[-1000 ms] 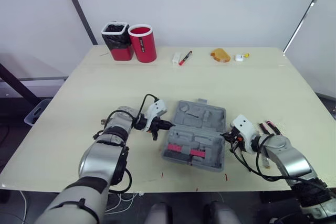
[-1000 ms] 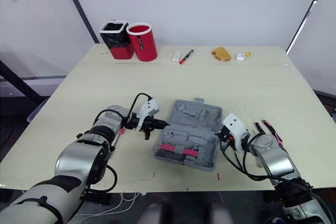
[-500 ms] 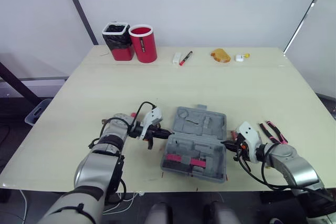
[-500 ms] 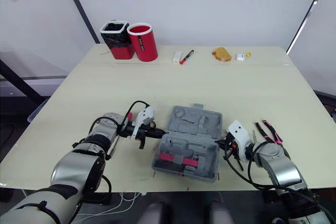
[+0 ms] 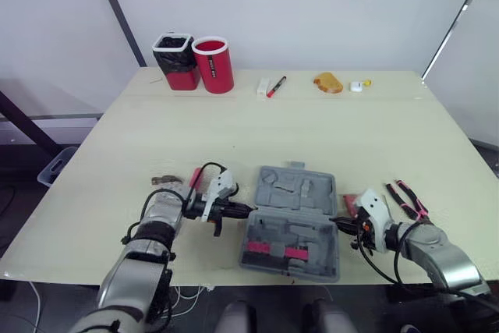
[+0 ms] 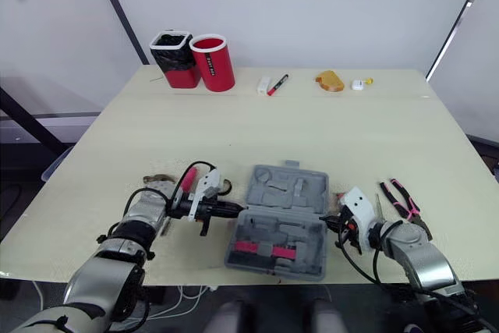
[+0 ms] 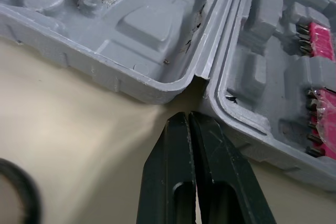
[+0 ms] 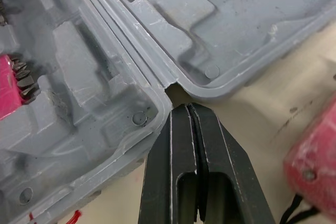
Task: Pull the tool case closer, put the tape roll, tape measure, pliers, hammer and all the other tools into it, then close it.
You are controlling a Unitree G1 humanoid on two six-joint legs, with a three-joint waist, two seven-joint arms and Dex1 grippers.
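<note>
The grey tool case (image 5: 296, 189) lies open near the table's front edge, lid half farther away and pink bit holders (image 5: 271, 249) in the nearer half. My left gripper (image 5: 246, 210) is shut, its tips at the case's left hinge notch (image 7: 195, 80). My right gripper (image 5: 336, 222) is shut too, its tips at the right hinge notch (image 8: 169, 86). Pink-handled pliers (image 5: 405, 196) lie right of the case. A red tool (image 8: 314, 157) sits beside my right gripper. A pink-handled tool (image 6: 187, 178) and a brownish tool (image 5: 164, 181) lie left of the case.
At the back stand a black cup (image 5: 173, 60) and a red cup (image 5: 213, 64). A white item (image 5: 262, 86), a red marker (image 5: 275, 86), an orange object (image 5: 327, 82) and a small white piece (image 5: 357, 84) lie further right. A dark ring (image 7: 18, 195) lies by my left gripper.
The case has slid toward the table's front edge and turned square to it. Both grippers have drawn back with it, staying at its two sides.
</note>
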